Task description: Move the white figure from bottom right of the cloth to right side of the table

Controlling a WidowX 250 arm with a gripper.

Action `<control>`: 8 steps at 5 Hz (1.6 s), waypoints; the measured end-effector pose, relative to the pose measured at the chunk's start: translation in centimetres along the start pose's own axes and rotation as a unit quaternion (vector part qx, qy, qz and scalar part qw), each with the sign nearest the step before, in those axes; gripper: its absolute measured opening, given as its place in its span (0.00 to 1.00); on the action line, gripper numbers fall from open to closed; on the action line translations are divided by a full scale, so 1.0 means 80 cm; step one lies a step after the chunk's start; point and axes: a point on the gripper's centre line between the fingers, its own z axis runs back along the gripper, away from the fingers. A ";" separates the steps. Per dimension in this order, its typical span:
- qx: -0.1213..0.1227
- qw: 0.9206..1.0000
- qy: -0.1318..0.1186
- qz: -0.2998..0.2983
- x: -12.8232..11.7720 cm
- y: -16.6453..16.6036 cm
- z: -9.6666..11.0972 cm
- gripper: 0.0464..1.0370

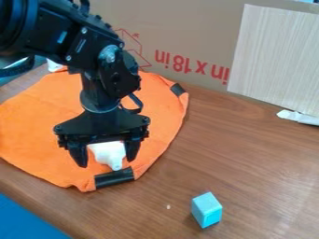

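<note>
One light blue block [206, 210] stands on the wooden worktop [243, 144], toward the near right. A blue surface [28, 219] fills the near left corner. Next inward, a black strip [114, 178] marks the near edge of the orange cloth [37, 121].

Just beyond that strip is the white figure [108, 153], on the cloth, its narrow end pointing toward me. My end effector [107, 161] hangs directly over it, fingers spread wide, one to each side. I observe no firm grip; whether either finger touches the figure I cannot tell.

Handling assessment: I judge the figure light and fairly stiff, probably smooth plastic, so liable to slip or roll if pinched off centre. Take hold across the broad body, low down; the narrow end offers poor purchase. Moderate pressure should suffice. The cloth looks soft and could be nipped along with it, so I would close gently, then lift straight up before carrying it right, passing above the block's height.

Farther back, a second black strip [178, 89] sits at the cloth's edge, a white object [299, 117] lies at the far right, and a pale panel [274, 58] leans near the cardboard [181, 28].
</note>
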 end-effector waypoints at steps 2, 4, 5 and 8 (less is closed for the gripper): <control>0.019 1.000 0.006 -0.007 -0.002 0.000 -0.021 0.96; 0.015 1.000 -0.008 -0.010 0.004 -0.005 -0.029 0.64; 0.016 1.000 -0.007 -0.015 0.001 -0.005 -0.029 0.57; 0.016 0.997 -0.038 -0.066 0.003 -0.024 -0.004 0.57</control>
